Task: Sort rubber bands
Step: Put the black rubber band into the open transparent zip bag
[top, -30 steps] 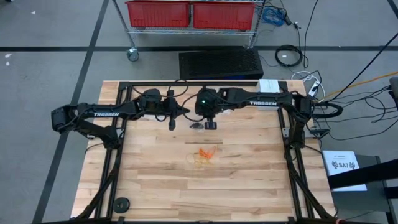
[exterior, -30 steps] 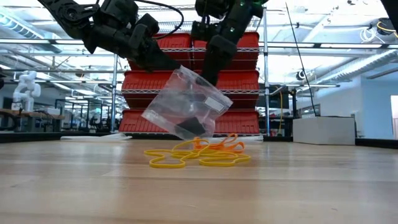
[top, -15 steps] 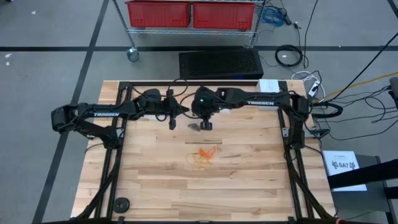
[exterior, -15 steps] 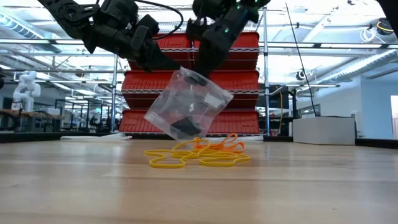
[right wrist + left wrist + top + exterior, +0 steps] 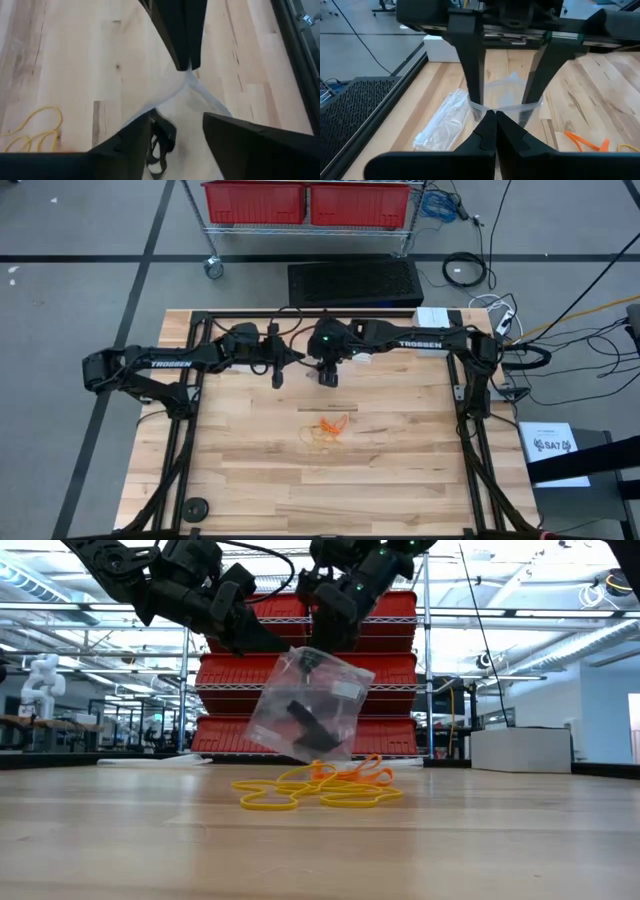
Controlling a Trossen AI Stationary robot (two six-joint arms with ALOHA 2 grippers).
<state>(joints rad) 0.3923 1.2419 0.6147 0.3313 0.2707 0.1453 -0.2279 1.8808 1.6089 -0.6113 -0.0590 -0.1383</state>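
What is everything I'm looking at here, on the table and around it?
Rubber bands: a small tangled heap, orange and yellowish, lying mid-table.
Black bands: a few, inside the held bag.
Clear bag: one, held above the heap, tilted.
Second clear bag: one, lying flat on the table beyond the held one.
Table: one, light wood, dark frame.
Red bins: at least six, on a wire cart beyond the table.
Black mat: one, on the floor behind the table.
Cables: several, on the floor to the right.
Left hand: shut on the bag's top edge.
Right hand: open, fingers inside the bag's mouth.
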